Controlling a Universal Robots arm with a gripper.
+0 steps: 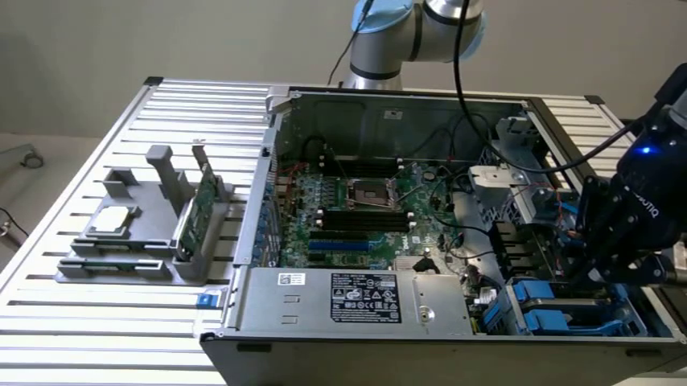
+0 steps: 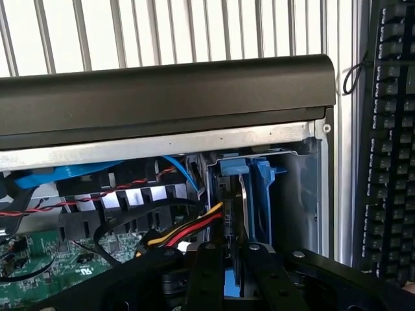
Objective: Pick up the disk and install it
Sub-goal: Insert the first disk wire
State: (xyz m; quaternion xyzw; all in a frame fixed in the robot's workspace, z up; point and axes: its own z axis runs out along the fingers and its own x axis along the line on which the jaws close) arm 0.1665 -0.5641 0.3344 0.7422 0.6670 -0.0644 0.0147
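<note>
Gripper (image 2: pixel 235 272): narrow, clamps the disk (image 2: pixel 235 214).
Disk: on edge, long axis down into the bay (image 2: pixel 279 194), at the case's (image 1: pixel 429 354) near right corner.

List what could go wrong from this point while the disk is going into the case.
1. Red, yellow and black cables run right beside the gripper; they might snag or get pinched.
2. The blue-railed disk sits narrowly between the bay walls; a slight tilt could jam it.
3. The gripper works close to the case's side wall and could bump it.
</note>
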